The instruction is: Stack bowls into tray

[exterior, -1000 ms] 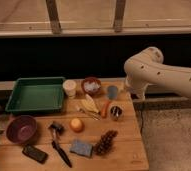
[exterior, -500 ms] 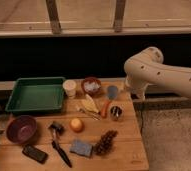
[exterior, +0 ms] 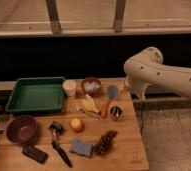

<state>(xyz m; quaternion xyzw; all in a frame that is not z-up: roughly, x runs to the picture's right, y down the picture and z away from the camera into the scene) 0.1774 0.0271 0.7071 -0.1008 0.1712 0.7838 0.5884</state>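
Nothing has moved since before: the tool point(exterior: 133, 93) hangs apart and empty by the right edge of the table point(exterior: 125, 146), and should first reach the purple bowl point(exterior: 21, 129) for the tray point(exterior: 35, 79)

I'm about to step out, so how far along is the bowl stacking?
Nothing looks done: the green tray holds no bowls. The purple bowl sits on the table in front of the tray, the reddish bowl beside the cream cup. Nothing is in hand; the tool hangs open by the table's right edge. Both bowls remain.
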